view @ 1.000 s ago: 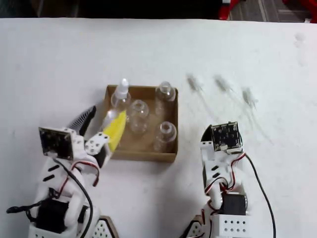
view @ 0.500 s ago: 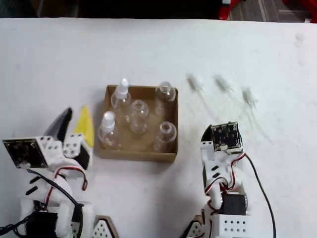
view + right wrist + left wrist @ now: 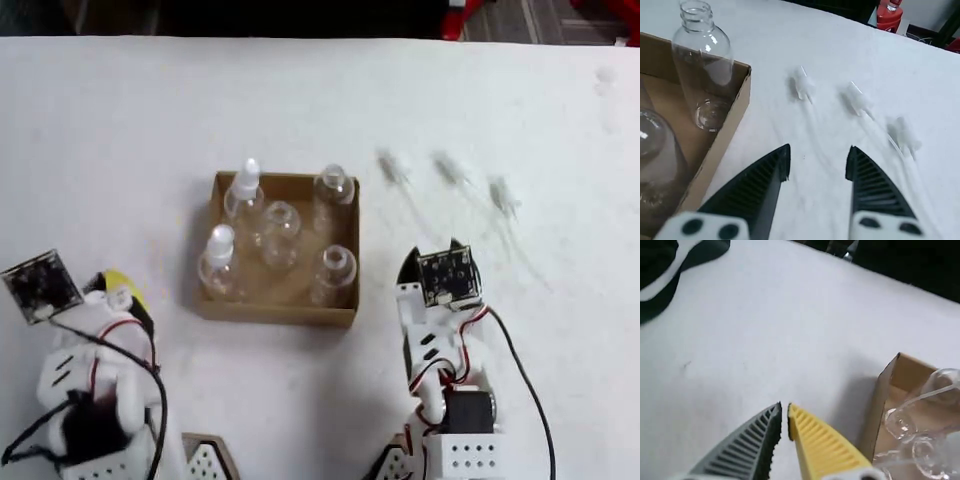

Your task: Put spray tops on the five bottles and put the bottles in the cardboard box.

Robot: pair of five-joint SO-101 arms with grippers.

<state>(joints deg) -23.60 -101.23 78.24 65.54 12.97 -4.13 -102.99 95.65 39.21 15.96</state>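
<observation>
The cardboard box [image 3: 285,312] sits mid-table with five clear bottles standing in it. Two bottles on its left side wear white spray tops [image 3: 218,240], and three stand uncapped [image 3: 333,188]. Three loose spray tops [image 3: 447,168] lie on the table to the box's right, seen closer in the right wrist view [image 3: 858,97]. My left gripper [image 3: 783,414] is shut and empty over bare table beside the box's left wall [image 3: 887,390]. My right gripper [image 3: 817,159] is open and empty, just right of the box [image 3: 735,105] and short of the spray tops.
White tabletop runs all around the box. In the high view the left arm [image 3: 90,330] is folded back at the near left and the right arm [image 3: 440,300] stands near centre right. A red object [image 3: 889,12] sits beyond the far edge.
My left gripper let go of the capped bottle in the box's near-left corner, drew back toward the near left and shut. The right arm shifted slightly.
</observation>
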